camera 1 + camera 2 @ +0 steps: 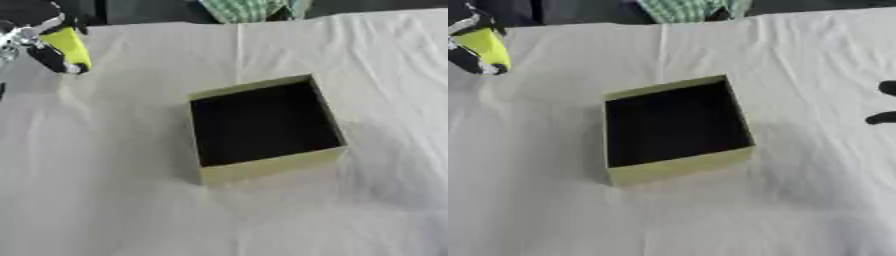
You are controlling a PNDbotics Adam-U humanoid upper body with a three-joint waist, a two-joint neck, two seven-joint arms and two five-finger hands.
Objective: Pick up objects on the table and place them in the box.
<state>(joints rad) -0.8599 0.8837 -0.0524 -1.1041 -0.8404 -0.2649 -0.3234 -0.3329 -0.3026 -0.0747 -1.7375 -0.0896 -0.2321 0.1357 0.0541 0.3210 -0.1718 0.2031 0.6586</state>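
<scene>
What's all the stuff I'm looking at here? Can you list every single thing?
box: one, pale yellow-green outside, dark inside, open top, middle of the table; nothing can be made out inside it.
yellow thing: one, bright yellow, upper left, held above the table by the left robot hand.
tablecloth: one, white, creased, covering the whole table.
checked cloth: one, green and white, at the far edge; what it belongs to is unclear.
left robot hand: one, black and silver, upper left, fingers round the yellow thing.
right robot hand: only dark fingertips at the right edge of the right eye view.
</scene>
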